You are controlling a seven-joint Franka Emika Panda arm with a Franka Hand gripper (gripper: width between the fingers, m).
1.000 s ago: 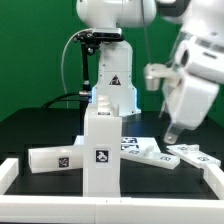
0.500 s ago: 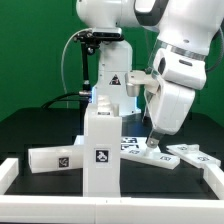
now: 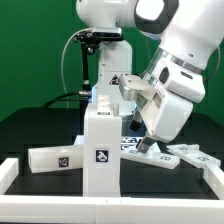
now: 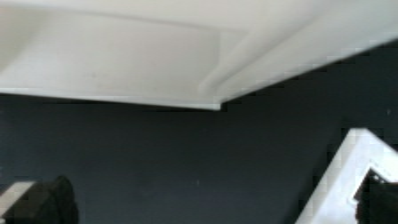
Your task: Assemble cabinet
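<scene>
The cabinet's tall white body (image 3: 100,140) stands upright in the middle of the black table, a tag on its front. A short white panel (image 3: 55,158) lies at its foot on the exterior view's left. Two flat tagged panels (image 3: 162,157) (image 3: 190,153) lie on the exterior view's right. My gripper (image 3: 142,147) hangs low just beside the body, between it and those panels. In the wrist view my gripper (image 4: 217,205) is open over bare dark table, nothing between its fingers (image 4: 54,200). A white edge (image 4: 356,165) shows by one finger, and a broad white surface (image 4: 125,50) lies beyond.
The marker board (image 3: 130,143) lies flat behind the cabinet body, partly covered by my arm. A raised white rim (image 3: 120,205) borders the table's front and sides. The robot's white base (image 3: 112,80) with its warning triangle stands at the back.
My arm has swung from the exterior view's right toward the cabinet body and come down near the table. The jaws stayed open.
</scene>
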